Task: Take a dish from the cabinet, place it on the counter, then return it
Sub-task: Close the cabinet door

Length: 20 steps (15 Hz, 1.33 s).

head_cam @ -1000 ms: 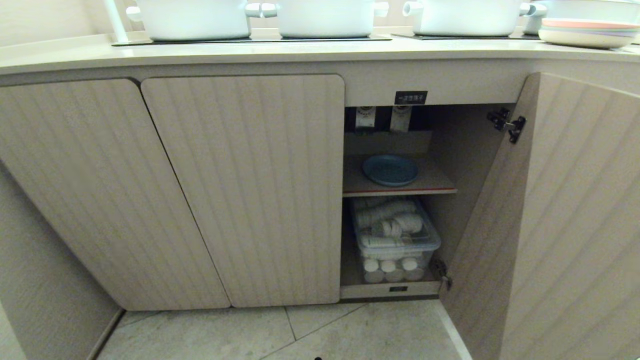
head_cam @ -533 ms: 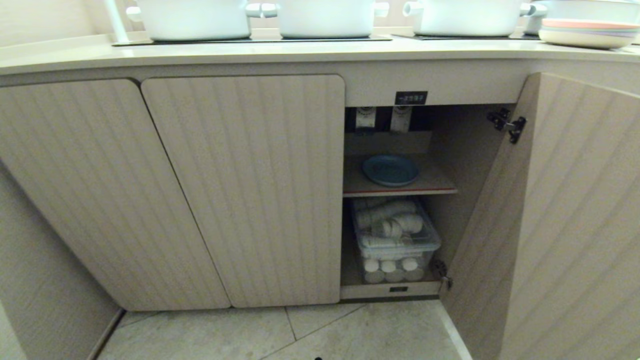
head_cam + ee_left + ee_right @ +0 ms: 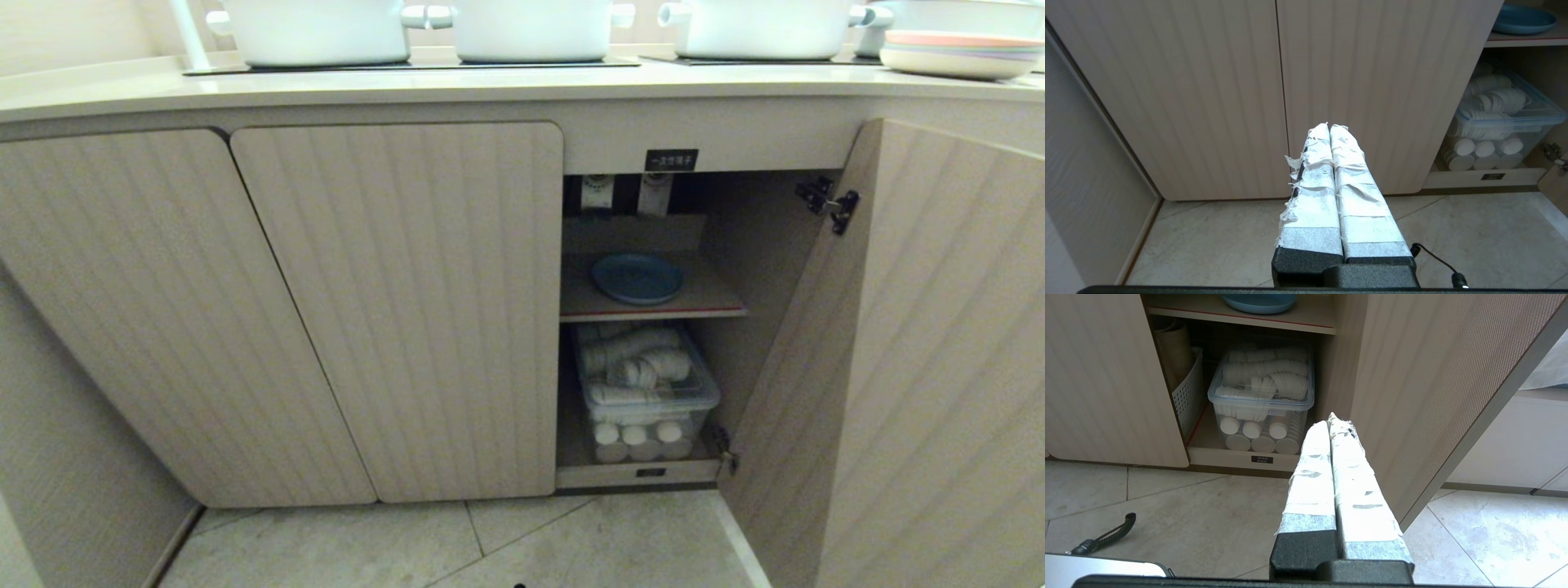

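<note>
The light-blue dish (image 3: pixel 638 278) lies flat on the inner shelf (image 3: pixel 653 310) of the open cabinet (image 3: pixel 637 327), under the cream counter (image 3: pixel 326 86). It also shows as the dish (image 3: pixel 1524 20) in the left wrist view and the dish (image 3: pixel 1258 303) in the right wrist view. Neither arm appears in the head view. My left gripper (image 3: pixel 1329 126) hangs low in front of the closed doors, shut and empty. My right gripper (image 3: pixel 1332 418) hangs low before the open compartment, shut and empty, well short of the dish.
The right cabinet door (image 3: pixel 922 351) stands swung open toward me. A clear lidded box (image 3: pixel 645 392) of white cups fills the bottom compartment. White pots (image 3: pixel 531 28) and stacked plates (image 3: pixel 955 51) sit on the counter. A black cable (image 3: pixel 1106 537) lies on the tiled floor.
</note>
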### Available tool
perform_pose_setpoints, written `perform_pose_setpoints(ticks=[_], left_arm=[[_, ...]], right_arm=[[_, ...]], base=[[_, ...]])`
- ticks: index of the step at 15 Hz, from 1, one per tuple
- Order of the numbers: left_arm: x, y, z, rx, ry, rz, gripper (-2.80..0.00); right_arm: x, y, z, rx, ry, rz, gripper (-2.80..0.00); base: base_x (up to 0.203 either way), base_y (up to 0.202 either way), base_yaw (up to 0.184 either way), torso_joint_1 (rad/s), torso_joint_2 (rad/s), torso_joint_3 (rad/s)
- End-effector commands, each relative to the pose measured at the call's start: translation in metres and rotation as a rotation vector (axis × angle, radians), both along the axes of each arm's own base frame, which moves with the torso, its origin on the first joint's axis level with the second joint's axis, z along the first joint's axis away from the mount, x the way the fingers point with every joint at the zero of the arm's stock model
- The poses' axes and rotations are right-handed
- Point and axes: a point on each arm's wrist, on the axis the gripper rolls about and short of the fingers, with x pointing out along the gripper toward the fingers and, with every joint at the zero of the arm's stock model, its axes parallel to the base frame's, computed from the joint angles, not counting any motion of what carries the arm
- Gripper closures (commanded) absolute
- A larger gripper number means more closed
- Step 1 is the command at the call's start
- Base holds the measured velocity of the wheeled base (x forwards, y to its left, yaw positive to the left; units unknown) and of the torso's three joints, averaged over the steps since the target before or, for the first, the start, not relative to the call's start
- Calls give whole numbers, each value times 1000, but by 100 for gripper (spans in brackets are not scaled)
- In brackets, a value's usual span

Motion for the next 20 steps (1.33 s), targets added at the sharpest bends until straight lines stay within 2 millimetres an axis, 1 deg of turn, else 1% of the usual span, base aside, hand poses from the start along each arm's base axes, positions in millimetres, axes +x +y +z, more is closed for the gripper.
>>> perform_pose_setpoints(ticks=[1,4,5,6,8,12,13,16,18,20], left_arm=[[0,0,0,0,0,0,0],[0,0,0,0,-2,0,0],[0,0,0,0,-2,0,0],[0,0,0,0,0,-1,0],[0,0,0,0,-1,0,0],[0,0,0,0,0,-1,0],[0,0,0,0,-2,0,0],[0,0,0,0,0,-1,0],[0,0,0,0,0,0,0],[0,0,0,0,-1,0,0]], right_arm=[[0,0,0,6,-2,-2,0],[0,0,2,22,-13,-16,0],[-1,0,7,16,-51,-21,0],[-3,0,17,6,-113,-22,0],[-5,-1,25,-10,-167,-59,0],[-11,-9,38,-61,-185,-434,0],[-13,-10,42,-84,-188,-485,0],[-20,-10,57,-137,-220,-518,0],[-21,-11,67,-160,-204,-566,0],[-23,-11,72,-192,-191,-581,0]], base=[[0,0,0,0,0,0],[0,0,0,0,0,0],[0,0,0,0,0,0],[0,0,0,0,0,0],[0,0,0,0,0,0],[0,0,0,0,0,0],[0,0,0,0,0,0],[0,0,0,0,0,0],[0,0,0,0,0,0],[0,0,0,0,0,0]])
